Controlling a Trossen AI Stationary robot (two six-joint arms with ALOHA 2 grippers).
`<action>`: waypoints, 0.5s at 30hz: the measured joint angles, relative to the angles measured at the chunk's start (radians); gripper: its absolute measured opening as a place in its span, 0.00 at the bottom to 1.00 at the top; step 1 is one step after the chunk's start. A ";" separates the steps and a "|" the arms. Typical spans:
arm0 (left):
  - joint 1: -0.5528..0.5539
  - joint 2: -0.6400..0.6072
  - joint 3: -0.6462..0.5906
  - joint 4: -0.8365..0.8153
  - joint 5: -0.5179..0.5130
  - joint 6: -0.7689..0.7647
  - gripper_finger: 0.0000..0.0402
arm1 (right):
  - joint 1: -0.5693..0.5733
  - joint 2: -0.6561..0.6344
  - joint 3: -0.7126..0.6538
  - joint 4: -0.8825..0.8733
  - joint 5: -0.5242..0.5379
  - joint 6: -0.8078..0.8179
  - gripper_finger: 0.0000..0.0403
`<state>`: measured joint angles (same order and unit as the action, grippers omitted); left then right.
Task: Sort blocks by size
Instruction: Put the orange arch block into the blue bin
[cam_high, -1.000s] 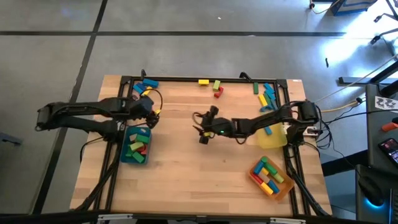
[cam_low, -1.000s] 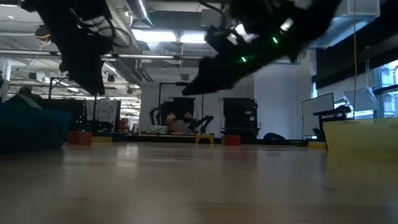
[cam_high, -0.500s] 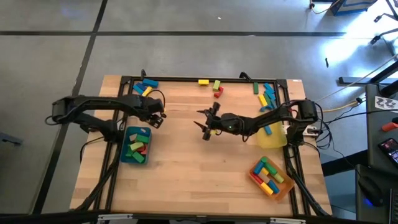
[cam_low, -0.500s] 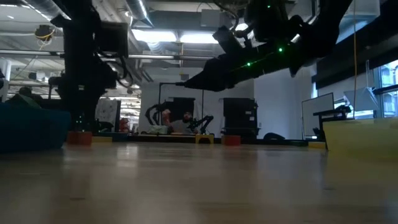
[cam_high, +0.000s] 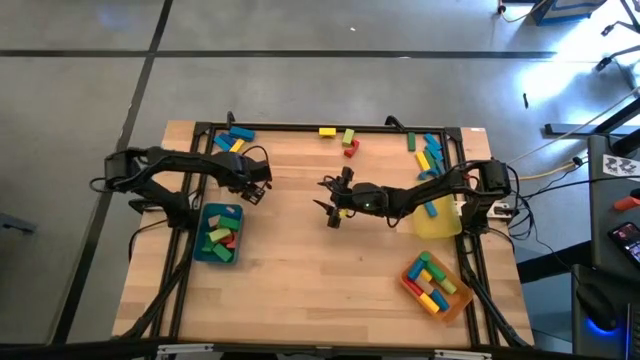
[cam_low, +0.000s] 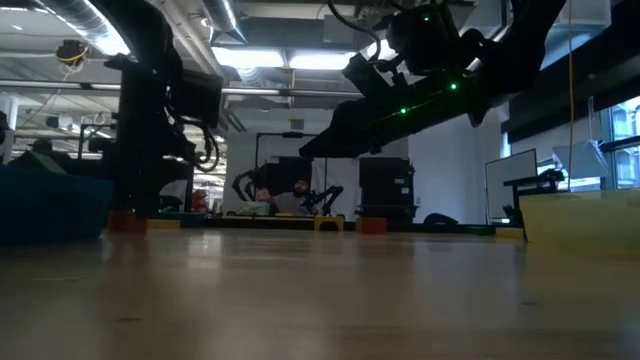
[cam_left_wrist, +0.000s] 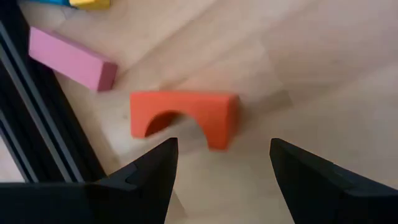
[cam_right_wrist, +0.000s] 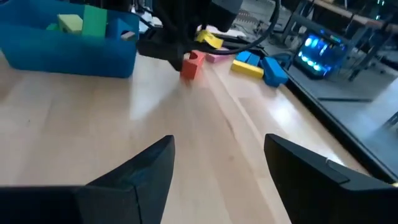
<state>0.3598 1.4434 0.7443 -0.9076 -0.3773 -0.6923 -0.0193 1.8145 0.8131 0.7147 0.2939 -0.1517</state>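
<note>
Worktop (cam_high: 300, 260): pale wood, blocks scattered along far edge and sorted into trays.
Teal tray (cam_high: 218, 232) left, partly filled.
Left gripper (cam_left_wrist: 221, 171): jaws spread wide, empty, poised over red arch block (cam_left_wrist: 185, 116) at far left, pink bar (cam_left_wrist: 71, 59) just beside.
Right gripper (cam_right_wrist: 217, 165): mid-worktop, open, empty.
Arch likely light, rigid, painted-slick; best pinched across flat faces.
Both wrist views show arch; high view hides it under gripper.

orange arch block (cam_left_wrist: 184, 118), pink bar (cam_left_wrist: 71, 58), teal tray (cam_high: 219, 232)
</note>
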 joint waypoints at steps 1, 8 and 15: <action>0.010 0.008 0.000 0.015 -0.003 0.014 0.60 | 0.000 0.000 0.000 -0.008 -0.001 0.020 0.62; 0.081 0.027 0.000 0.049 0.000 0.071 0.59 | 0.000 0.000 0.000 -0.022 -0.089 0.096 0.62; 0.142 0.053 -0.001 0.069 0.059 0.084 0.59 | 0.000 0.000 0.000 -0.006 -0.130 0.096 0.62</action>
<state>0.5020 1.4962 0.7437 -0.8381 -0.3178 -0.6085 -0.0193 1.8149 0.8131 0.7082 0.1639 -0.0560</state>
